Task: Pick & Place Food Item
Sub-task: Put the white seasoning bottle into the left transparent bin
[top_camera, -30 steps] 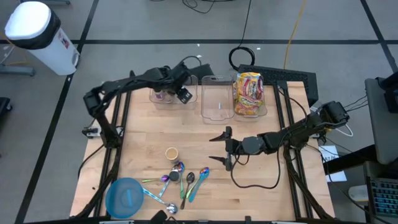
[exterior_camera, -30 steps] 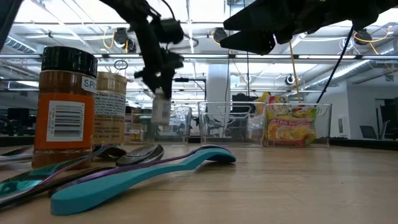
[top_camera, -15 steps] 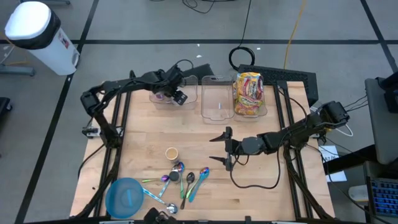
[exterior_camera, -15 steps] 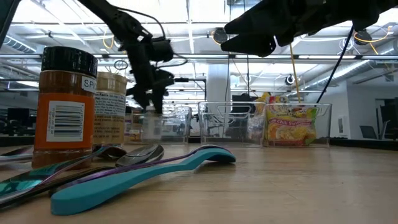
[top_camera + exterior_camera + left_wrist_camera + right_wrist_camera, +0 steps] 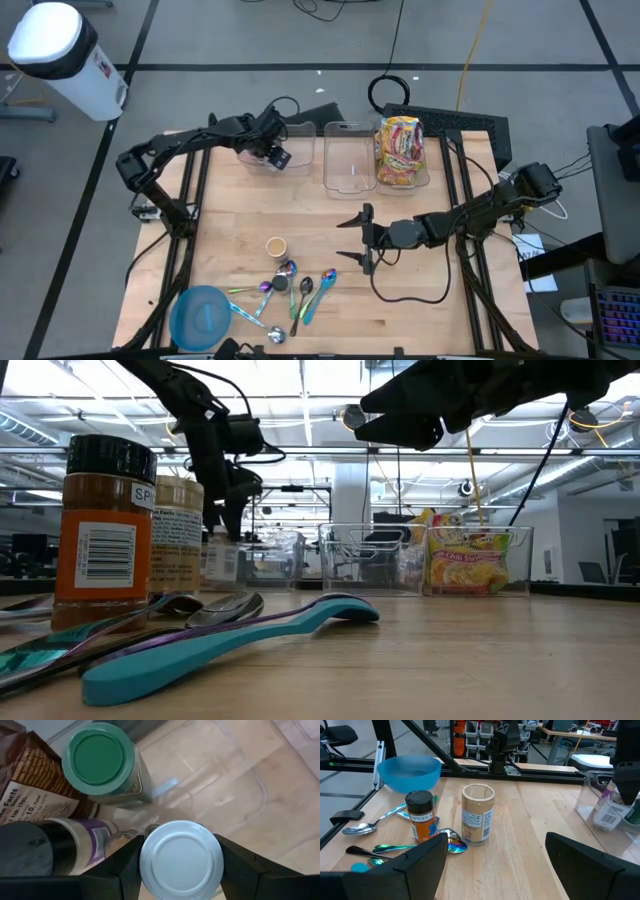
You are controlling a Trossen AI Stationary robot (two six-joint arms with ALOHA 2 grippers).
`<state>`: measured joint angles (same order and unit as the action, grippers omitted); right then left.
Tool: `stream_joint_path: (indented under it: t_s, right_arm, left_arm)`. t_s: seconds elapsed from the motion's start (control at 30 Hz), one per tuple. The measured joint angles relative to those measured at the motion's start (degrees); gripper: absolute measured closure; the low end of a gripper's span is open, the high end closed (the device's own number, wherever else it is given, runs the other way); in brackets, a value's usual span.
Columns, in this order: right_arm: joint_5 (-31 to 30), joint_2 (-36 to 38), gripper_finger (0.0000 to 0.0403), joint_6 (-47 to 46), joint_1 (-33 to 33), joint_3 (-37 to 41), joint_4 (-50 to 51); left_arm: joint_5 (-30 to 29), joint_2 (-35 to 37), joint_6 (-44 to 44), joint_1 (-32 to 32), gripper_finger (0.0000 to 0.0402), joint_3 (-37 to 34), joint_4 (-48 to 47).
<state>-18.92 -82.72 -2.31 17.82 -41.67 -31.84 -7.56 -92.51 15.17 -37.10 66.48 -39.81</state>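
Change: over the last second the left arm has swung leftward and lower along the back of the bench, carrying its load down to the clear plastic bin at the back left [image 5: 262,157]
Left hand: the left hand [image 5: 181,865] is clamped on a small jar with a pale round lid [image 5: 181,859], one dark finger on each side of the lid
Task item: the jar now hangs in the bin mouth, beside a green-lidded spice jar [image 5: 100,761] and a dark-capped bottle standing upright; whether its base touches the bin floor I cannot tell
Meaning: the place looks nearly done; letting go and lifting clear would remain
Right hand: the right hand [image 5: 356,238] hovers over mid-bench, fingers spread wide, holding nothing
Bench: pale wooden bench [image 5: 430,315]; a second clear bin [image 5: 349,158] beside a yellow snack packet [image 5: 400,150] at the back; a blue bowl [image 5: 200,316], a few spoons [image 5: 297,290] and a tan open cylinder [image 5: 276,246] towards the front
Room: grey floor with dark tape lines; a white bin with a black band [image 5: 58,55] stands off the bench at the far left
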Motion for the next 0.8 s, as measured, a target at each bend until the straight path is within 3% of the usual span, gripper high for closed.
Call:
stream_joint_path:
  t_s: [0.6, 0.8]
  right_arm:
    - [0.0, 0.0, 0.0078, 0.0, 0.0, 0.0, 0.0]
    - [0.0, 0.0, 0.0078, 0.0, 0.0, 0.0, 0.0]
  left_arm:
    - [-1.6, -0.1, 0.8, 0.0, 0.0194, -0.1, 3.6]
    - [-1.2, -0.1, 1.7, -0.7, 0.0194, -3.6, 8.2]
